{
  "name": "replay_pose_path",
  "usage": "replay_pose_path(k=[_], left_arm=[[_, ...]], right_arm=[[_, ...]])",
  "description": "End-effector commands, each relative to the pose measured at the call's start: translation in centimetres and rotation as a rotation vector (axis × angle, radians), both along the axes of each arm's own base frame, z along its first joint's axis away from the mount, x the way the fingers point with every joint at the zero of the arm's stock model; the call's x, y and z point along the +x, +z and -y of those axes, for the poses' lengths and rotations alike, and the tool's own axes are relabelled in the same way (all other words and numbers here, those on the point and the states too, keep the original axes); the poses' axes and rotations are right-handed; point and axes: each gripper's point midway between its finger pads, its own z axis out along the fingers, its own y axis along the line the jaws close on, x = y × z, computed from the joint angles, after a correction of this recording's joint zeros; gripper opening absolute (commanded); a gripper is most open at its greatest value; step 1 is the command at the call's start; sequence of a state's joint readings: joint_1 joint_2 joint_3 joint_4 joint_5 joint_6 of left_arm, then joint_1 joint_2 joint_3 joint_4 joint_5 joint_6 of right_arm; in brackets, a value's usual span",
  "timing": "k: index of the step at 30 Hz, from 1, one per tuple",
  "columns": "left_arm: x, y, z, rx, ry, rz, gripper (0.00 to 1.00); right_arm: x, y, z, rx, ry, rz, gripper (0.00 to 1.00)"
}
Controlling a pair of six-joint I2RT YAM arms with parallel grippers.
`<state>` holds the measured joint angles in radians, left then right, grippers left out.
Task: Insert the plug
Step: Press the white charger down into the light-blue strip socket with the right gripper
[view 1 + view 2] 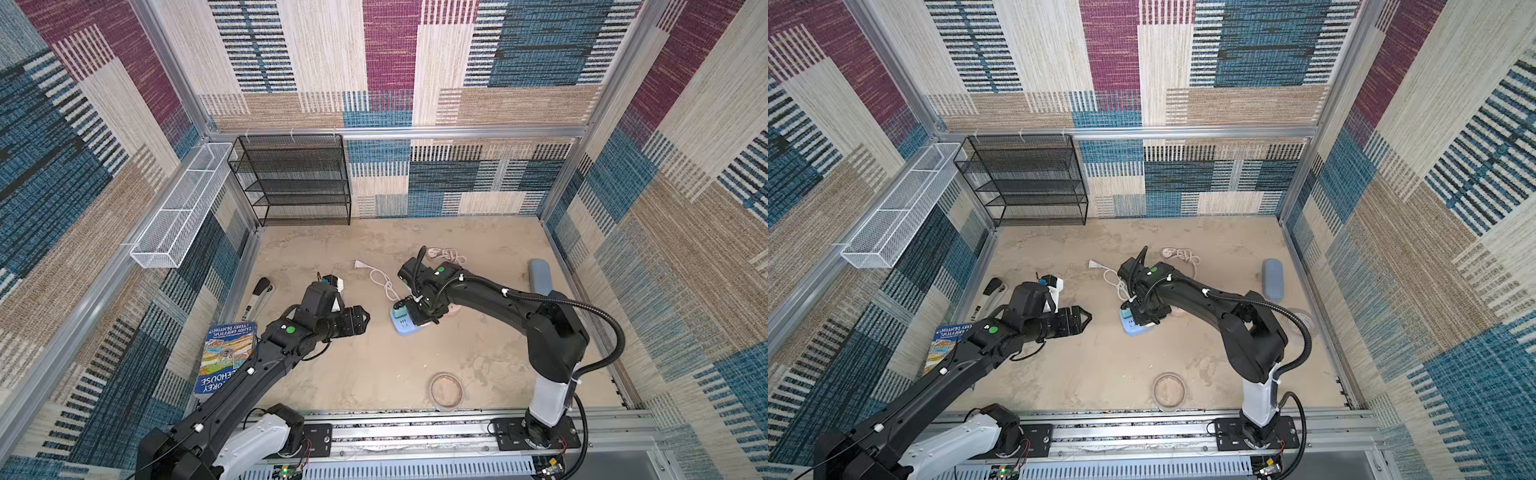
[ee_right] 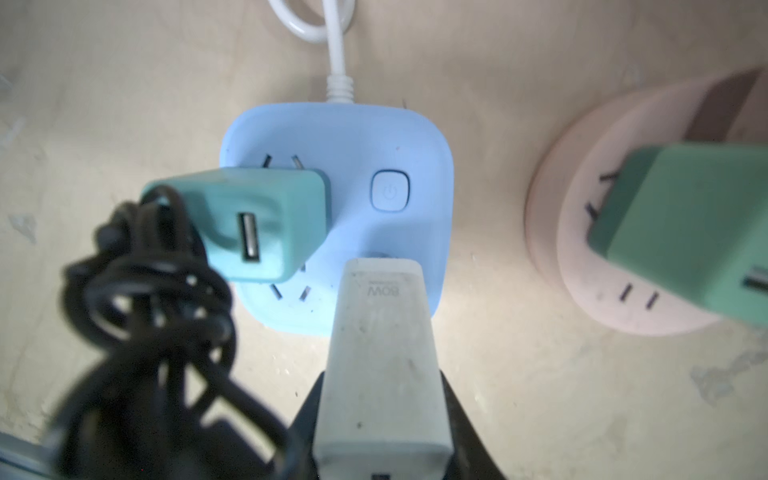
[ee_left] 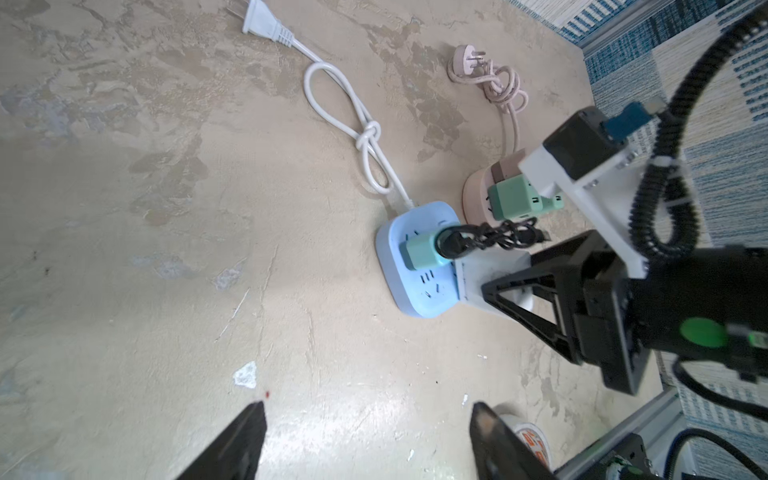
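Plug: a white block adapter [image 2: 382, 353], scuffed and dusty, rectangular with rounded edges, marked 80W. The right end effector [image 3: 505, 286] is clamped on its sides. Its front end is just above the face of the pale blue power strip [image 2: 345, 137] lying on the tabletop [image 3: 124, 249], beside a teal adapter [image 2: 257, 220] seated there. Prongs are hidden. The left end effector [image 3: 368, 409] hangs well clear of the strip, fingers spread and empty.
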<state>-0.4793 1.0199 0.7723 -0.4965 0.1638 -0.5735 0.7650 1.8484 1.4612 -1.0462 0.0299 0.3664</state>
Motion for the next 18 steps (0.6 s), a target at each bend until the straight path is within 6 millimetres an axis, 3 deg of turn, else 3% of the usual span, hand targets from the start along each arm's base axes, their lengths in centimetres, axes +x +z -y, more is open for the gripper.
replay_pose_path(k=[1, 18], left_arm=[[0.5, 0.3, 0.7, -0.035, -0.011, 0.015, 0.82], [2.1, -1.4, 2.8, -0.013, -0.091, -0.013, 0.84]], right_arm=[[-1.3, 0.7, 1.4, -0.052, -0.028, -0.050, 0.00], [0.9, -1.3, -2.0, -0.014, 0.056, -0.101, 0.00]])
